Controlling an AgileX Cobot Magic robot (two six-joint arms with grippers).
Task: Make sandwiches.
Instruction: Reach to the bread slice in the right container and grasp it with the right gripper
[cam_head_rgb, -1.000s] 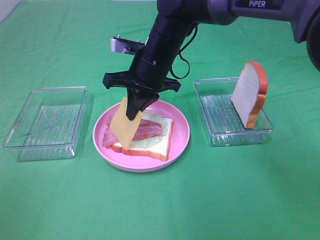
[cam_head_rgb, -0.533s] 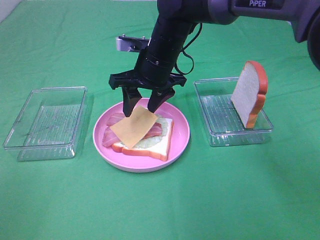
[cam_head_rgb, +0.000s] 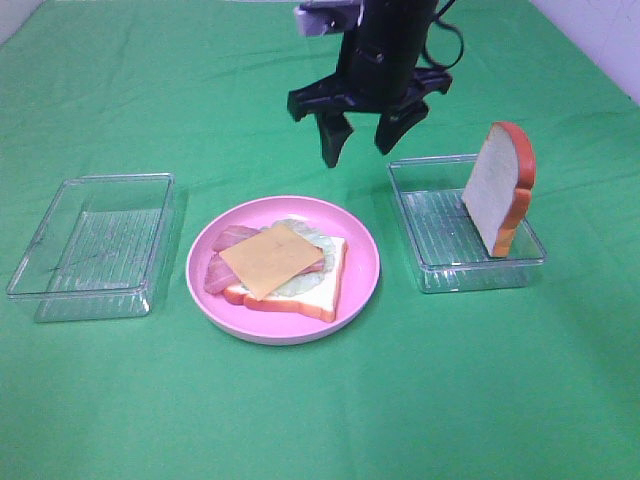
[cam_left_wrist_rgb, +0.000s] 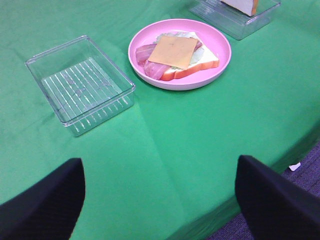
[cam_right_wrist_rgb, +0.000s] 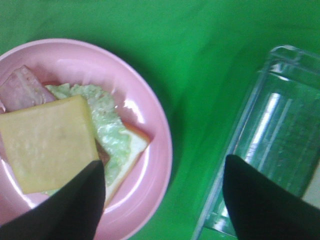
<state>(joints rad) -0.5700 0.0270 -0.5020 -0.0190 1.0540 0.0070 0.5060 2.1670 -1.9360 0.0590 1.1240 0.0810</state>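
Black and spread wide, the right gripper (cam_head_rgb: 362, 130) hangs empty in the air above the green cloth (cam_head_rgb: 320, 410), behind the gap between the pink plate (cam_head_rgb: 362, 262) and the right-hand clear tray (cam_head_rgb: 432, 270). Its own wrist camera looks straight down between the two dark fingertips (cam_right_wrist_rgb: 75, 202) and shows nothing held: only the plate with the sandwich on it, the cloth and part of that tray.

On the plate lies the open sandwich (cam_head_rgb: 283, 268): a white bread slice with orange-brown crust at the bottom, pale green lettuce (cam_right_wrist_rgb: 111, 131) on it, reddish-pink bacon strips (cam_head_rgb: 222, 262) sticking out on the side towards the left tray, and a yellow cheese slice (cam_head_rgb: 271, 259) lying flat on top, turned at an angle to the bread. The right wrist view shows the lettuce's crinkled edge past the cheese, which the high camera barely resolves.

The high view alone shows a second bread slice (cam_head_rgb: 498, 186) standing on edge inside the right-hand tray, leaning towards its far side. The left wrist view catches only its lower corner.

The left gripper (cam_left_wrist_rgb: 160, 192) is out of the high camera's sight; its fingers are well apart, holding nothing, and its wrist view shows only the cloth, the table's near edge, the plate and the clear trays.
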